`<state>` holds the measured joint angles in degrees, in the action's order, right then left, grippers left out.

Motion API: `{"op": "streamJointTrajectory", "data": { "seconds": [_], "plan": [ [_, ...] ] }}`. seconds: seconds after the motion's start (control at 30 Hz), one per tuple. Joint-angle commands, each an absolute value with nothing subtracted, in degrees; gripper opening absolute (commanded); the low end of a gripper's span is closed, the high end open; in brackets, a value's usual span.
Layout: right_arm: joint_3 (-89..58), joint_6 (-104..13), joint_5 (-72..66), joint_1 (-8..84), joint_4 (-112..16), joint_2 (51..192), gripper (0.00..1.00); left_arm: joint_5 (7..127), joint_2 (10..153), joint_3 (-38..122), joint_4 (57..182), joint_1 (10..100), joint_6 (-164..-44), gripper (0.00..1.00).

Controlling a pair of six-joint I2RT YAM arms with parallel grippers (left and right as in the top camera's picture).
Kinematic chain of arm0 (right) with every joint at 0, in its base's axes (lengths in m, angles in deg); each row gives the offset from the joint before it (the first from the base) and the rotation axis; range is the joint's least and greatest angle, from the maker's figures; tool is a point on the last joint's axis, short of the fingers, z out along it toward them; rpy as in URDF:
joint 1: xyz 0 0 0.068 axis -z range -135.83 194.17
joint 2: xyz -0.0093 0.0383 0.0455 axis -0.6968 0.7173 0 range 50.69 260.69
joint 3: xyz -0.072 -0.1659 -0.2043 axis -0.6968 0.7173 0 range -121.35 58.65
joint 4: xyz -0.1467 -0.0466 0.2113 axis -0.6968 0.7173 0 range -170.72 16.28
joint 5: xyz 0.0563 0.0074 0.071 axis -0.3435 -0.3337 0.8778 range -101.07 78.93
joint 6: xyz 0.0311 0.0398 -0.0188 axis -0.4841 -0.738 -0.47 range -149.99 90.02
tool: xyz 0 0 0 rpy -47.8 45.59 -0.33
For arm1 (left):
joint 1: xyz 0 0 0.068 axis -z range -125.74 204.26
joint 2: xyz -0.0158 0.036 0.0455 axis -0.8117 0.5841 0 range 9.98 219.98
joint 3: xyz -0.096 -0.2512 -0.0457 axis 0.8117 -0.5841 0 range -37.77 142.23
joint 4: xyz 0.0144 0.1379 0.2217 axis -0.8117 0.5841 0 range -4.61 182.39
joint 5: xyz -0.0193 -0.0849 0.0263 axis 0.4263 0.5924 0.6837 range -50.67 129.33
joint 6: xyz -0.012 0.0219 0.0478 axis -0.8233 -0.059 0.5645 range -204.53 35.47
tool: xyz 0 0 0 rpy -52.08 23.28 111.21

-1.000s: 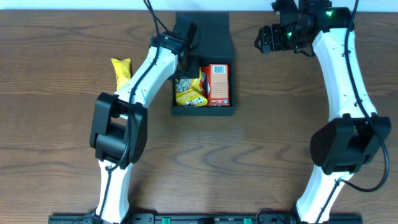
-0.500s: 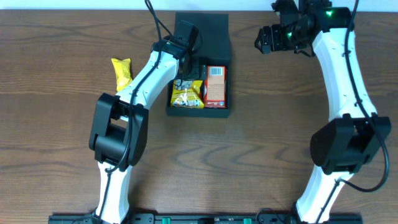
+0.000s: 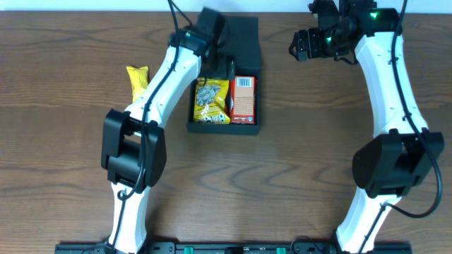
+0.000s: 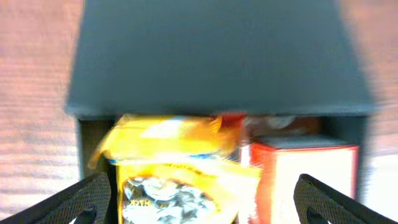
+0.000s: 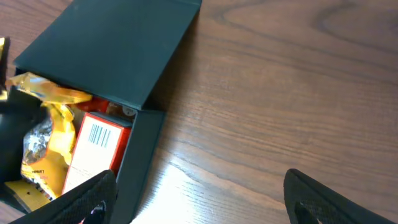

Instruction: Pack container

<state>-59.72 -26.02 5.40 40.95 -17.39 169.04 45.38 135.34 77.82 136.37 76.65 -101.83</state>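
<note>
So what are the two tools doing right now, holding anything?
Left tool: open, holding nothing.
Right tool: open, holding nothing.

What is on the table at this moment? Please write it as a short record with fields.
container: matte black cardboard box, flap lid open, on the brown wooden table
inside, left: two yellow snack packets
inside, right: red-orange snack carton
outside: another yellow packet, on the table left of the box
left claw: open, holding nothing, over the box
right claw: open, holding nothing, apart from the box
</note>
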Motion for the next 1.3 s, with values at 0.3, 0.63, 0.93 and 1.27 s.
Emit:
{"op": "streamJointTrajectory", "data": {
  "seconds": [0.3,0.63,0.93,1.27],
  "plan": [
    [-60.6,-26.1,5.4,41.1,-18.0,168.3,0.83,38.8,135.0,91.8,145.5,75.6,-100.7,0.95],
    [-60.6,-25.2,9.1,41.0,-18.0,168.3,0.59,35.9,135.0,91.8,150.5,66.4,-101.1,0.95],
    [-60.6,-23.9,17.5,32.6,-26.7,169.6,0.01,36.8,135.0,91.8,151.6,55.1,-101.7,0.95],
    [-60.6,-26.3,17.5,21.8,-37.3,178.4,0.01,42.6,135.0,91.8,151.8,47.9,-101.7,0.95]
  ]
}}
